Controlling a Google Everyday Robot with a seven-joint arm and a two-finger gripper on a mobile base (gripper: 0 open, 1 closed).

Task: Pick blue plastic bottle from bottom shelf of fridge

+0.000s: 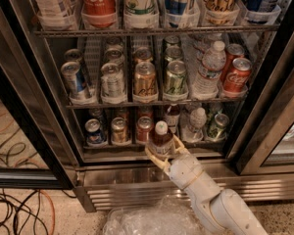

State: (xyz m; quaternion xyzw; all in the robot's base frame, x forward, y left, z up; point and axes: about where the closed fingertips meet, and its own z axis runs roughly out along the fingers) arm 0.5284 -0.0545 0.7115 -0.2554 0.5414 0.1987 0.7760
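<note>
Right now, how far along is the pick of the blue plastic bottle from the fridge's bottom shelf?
Done: the pincer is closed around the blue plastic bottle, one finger on either side of its body. In hand: the bottle stands upright at the front rail of the bottom shelf, apparently being drawn out. Left: carrying it fully clear of the fridge.

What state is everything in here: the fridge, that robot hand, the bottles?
fridge, open at the front.
bottom shelf, stocked, cans standing upright.
blue plastic bottle, upright, capped, at the bottom shelf's front edge.
gripper, at that front edge, shut on the blue plastic bottle.
clear water bottle, upright, capped, on the shelf above.
</note>
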